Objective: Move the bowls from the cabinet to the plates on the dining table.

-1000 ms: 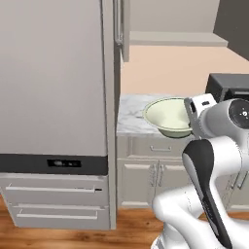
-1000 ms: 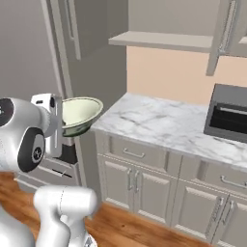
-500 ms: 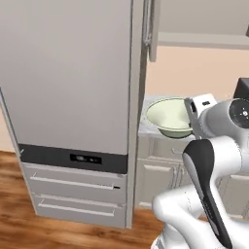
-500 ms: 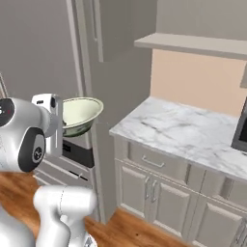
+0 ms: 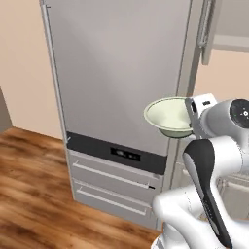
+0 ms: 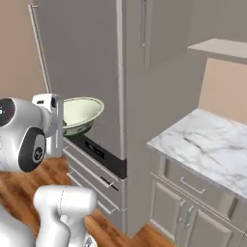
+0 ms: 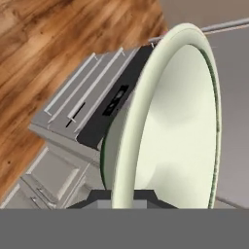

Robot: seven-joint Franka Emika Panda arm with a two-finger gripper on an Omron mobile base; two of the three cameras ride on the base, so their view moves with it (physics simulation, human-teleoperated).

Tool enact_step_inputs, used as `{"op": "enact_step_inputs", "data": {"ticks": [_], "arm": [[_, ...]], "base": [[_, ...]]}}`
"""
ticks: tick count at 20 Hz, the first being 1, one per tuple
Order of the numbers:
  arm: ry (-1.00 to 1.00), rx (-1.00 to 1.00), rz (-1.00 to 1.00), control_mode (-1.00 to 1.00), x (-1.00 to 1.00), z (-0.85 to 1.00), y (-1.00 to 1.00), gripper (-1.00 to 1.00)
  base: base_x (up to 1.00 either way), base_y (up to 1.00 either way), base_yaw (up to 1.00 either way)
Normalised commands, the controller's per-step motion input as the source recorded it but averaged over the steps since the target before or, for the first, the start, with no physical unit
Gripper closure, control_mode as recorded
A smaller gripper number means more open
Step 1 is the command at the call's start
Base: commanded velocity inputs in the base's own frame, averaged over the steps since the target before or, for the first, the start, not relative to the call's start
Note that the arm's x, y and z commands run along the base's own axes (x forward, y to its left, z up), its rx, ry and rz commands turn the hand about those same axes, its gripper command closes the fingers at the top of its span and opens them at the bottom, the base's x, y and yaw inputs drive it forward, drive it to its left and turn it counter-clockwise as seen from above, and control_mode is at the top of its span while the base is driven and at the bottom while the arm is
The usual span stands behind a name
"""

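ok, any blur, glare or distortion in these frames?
Left base view: soft, flat lighting, no glare on the fridge. Right base view: marble counter slightly blurry. Hand view: bowl looms large, seen near edge-on at close range.

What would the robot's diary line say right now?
gripper: shut on bowl | bowl: held by rim, in front of fridge | plates: not reached yet

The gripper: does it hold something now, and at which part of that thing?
Yes. The gripper is shut on a bowl, pinching its rim at the near edge, one finger inside and one outside.
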Motion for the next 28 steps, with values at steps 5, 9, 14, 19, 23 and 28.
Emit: {"op": "enact_step_inputs", "data": {"ticks": [5,9,14,19,23,28], "arm": [[0.0,0.0,0.0,1.0,0.0,0.0,0.0,1.0],[0.0,0.0,0.0,1.0,0.0,0.0,0.0,1.0],[0.0,0.0,0.0,1.0,0.0,0.0,0.0,1.0],[0.0,0.0,0.0,1.0,0.0,0.0,0.0,1.0],[0.0,0.0,0.0,1.0,0.0,0.0,0.0,1.0],[0.0,0.0,0.0,1.0,0.0,0.0,0.0,1.0]], "base": [[0.04,0.6,0.41],[0.32,0.67,0.37],[0.72,0.72,0.31],[0.92,0.73,0.27],[0.81,0.91,0.31],[0.58,0.97,0.42]]}}
